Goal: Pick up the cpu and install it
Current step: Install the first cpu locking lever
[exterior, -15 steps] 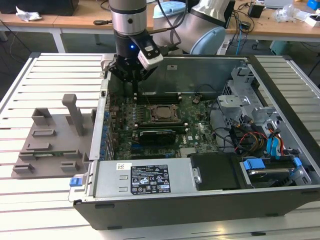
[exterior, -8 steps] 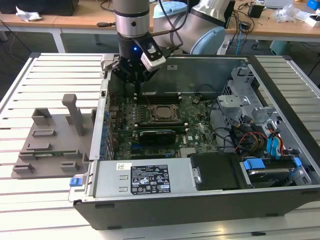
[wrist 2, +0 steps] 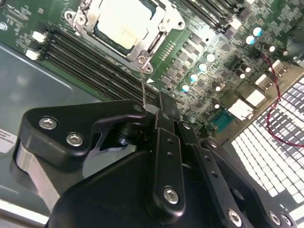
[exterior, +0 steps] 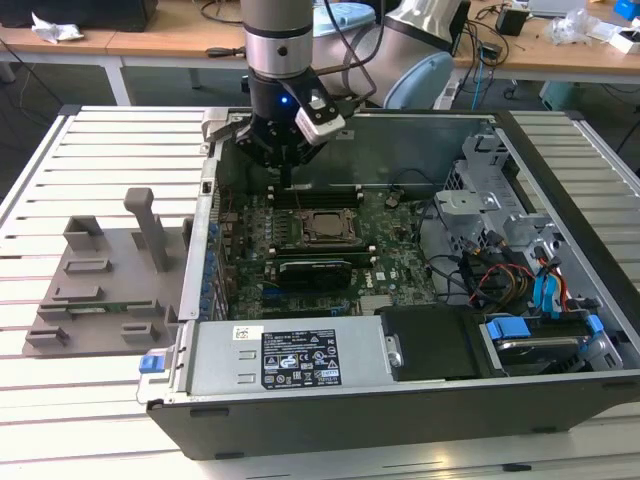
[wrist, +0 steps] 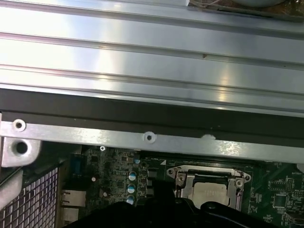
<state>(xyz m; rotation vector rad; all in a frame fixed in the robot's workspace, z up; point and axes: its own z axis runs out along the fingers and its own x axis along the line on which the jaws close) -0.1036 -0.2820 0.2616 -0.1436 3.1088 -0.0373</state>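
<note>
Tool [exterior: 284,170], fingers pressed together (holding nothing), hovers just past the socketed cpu [wrist 2: 124,23].

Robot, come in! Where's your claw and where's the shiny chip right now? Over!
Gripper over the open computer case, past the socket. Chip sitting in the socket, not held. Thin socket lever reaching up to the fingers.

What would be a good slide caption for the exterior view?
Robot gripper poised inside an open computer case, just behind the CPU sitting in its motherboard socket.
</note>
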